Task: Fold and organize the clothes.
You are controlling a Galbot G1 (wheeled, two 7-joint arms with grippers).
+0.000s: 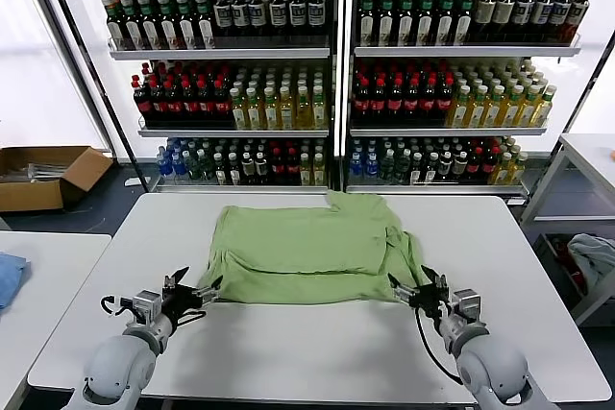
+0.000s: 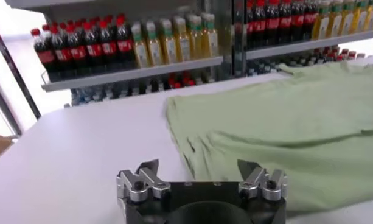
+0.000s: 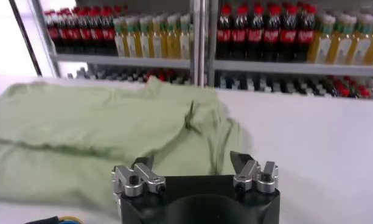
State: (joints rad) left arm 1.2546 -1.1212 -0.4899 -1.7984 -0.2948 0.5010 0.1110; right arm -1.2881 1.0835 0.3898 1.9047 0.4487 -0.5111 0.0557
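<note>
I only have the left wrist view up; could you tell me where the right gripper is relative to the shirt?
Observer: The right gripper sits at the near right corner of the green shirt, fingers spread and holding nothing.
Operator: Thank you. Is my left gripper placed the same way on its side?
Observer: Yes, the head view shows the left gripper open at the shirt's near left corner, both low over the white table.
Operator: Is the shirt lying flat?
Observer: Partly: the right wrist view shows bunched folds at its right edge.
</note>
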